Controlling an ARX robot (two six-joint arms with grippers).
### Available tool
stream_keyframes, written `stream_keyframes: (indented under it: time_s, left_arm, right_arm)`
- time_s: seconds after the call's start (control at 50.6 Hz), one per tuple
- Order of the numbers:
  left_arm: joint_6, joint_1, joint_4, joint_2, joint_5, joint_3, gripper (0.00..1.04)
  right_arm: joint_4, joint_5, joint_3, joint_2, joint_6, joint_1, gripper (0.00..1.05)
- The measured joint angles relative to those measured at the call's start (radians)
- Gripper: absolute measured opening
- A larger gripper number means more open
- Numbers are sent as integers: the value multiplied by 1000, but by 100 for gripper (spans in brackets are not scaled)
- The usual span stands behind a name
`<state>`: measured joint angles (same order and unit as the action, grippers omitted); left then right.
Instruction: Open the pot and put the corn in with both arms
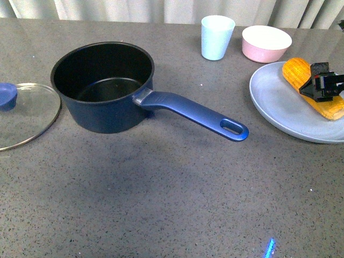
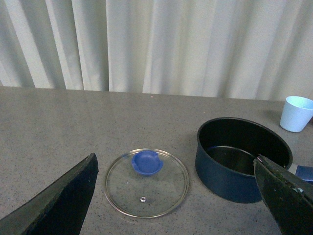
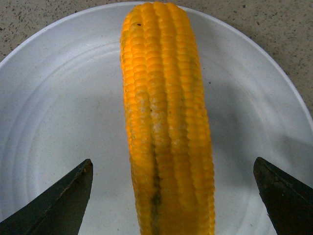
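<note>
The navy pot (image 1: 105, 88) stands open on the grey counter, its black inside empty and its long blue handle (image 1: 196, 113) pointing right. It also shows in the left wrist view (image 2: 242, 159). Its glass lid (image 1: 24, 113) with the blue knob (image 1: 6, 95) lies flat to the pot's left, also in the left wrist view (image 2: 146, 183). The yellow-orange corn (image 1: 312, 86) lies on a grey-blue plate (image 1: 279, 107). My right gripper (image 1: 322, 86) is open just above the corn, its jaws either side of the cob (image 3: 166, 122). My left gripper (image 2: 176, 196) is open and empty short of the lid.
A light blue cup (image 1: 217, 36) and a pink bowl (image 1: 266, 43) stand at the back right, behind the plate. The cup also shows in the left wrist view (image 2: 297, 113). Pale curtains (image 2: 156, 44) hang behind the counter.
</note>
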<state>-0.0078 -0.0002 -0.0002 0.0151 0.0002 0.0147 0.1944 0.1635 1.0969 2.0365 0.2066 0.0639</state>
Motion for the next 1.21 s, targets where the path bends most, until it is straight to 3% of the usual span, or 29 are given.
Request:
stream_keyframes:
  time_s: [0.218, 0.574, 0.771, 0.969, 1.206]
  left_arm:
    - [0, 0, 0, 0, 0, 0, 96]
    - [0, 0, 0, 0, 0, 0, 96]
    - [0, 0, 0, 0, 0, 0, 96]
    - [0, 0, 0, 0, 0, 0, 96]
    - [0, 0, 0, 0, 0, 0, 96]
  right_arm:
    - [-22, 0, 60, 50, -8, -18, 94]
    - [-32, 17, 65, 70, -20, -16, 42]
    - [-58, 97, 50, -15, -45, -33, 24]
    - [-89, 135, 98, -111, -92, -126, 20]
    - [-120, 170, 221, -99, -162, -343, 16]
